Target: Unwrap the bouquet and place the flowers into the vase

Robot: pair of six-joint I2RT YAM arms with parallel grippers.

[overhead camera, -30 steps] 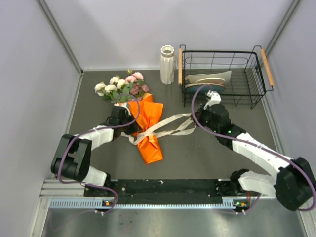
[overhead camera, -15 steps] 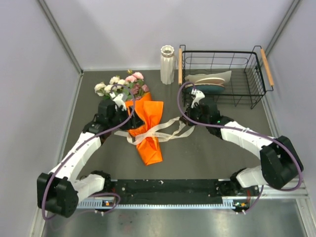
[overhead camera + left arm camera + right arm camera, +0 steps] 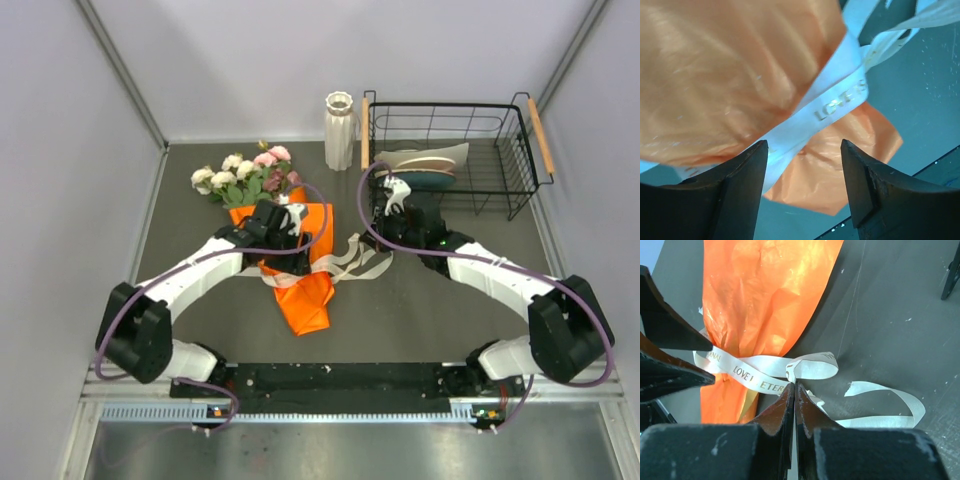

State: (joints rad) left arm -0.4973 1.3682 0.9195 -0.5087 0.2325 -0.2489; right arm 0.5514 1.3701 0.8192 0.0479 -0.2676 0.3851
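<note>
Left claw (image 3: 804, 146) spread above bouquet (image 3: 715, 75), over its ribbon (image 3: 837, 102). Right claw (image 3: 794, 388) pressed together, tips at ribbon knot; grip on it unclear. Bouquet flat on bench (image 3: 430, 310).

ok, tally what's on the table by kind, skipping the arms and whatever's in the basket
bouquet: 1
vase: 1
wire basket: 1
total: 3
</note>
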